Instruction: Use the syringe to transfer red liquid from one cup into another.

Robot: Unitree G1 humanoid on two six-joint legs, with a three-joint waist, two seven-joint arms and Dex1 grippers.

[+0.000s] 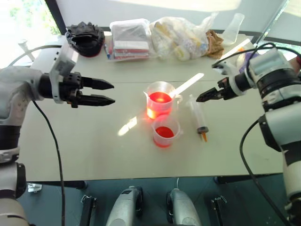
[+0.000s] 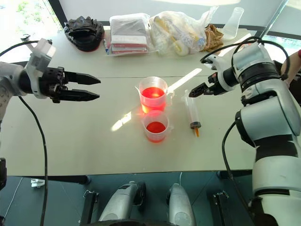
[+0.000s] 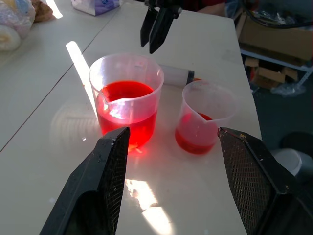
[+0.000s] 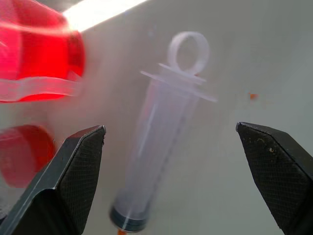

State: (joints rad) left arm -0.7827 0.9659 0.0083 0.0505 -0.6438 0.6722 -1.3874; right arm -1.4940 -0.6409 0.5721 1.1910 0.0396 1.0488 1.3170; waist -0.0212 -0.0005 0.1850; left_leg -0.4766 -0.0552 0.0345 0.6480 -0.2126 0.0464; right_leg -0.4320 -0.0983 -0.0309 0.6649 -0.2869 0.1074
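The taller handled beaker stands mid-table with red liquid glowing in sunlight. Just in front of it stands the shorter cup, holding a shallow layer of red liquid. To their right the clear syringe lies flat on the table, orange tip toward me and ring end away. My right gripper hovers open just above the syringe's ring end; the right wrist view shows the syringe between the spread fingers, untouched. My left gripper hangs open and empty to the left of the beaker, pointing toward it.
Along the table's far edge lie black gloves, a wrapped stack of packets, bulging plastic bags and a clear conical flask. A sunlit stripe crosses the white table. The table's front edge is close to me.
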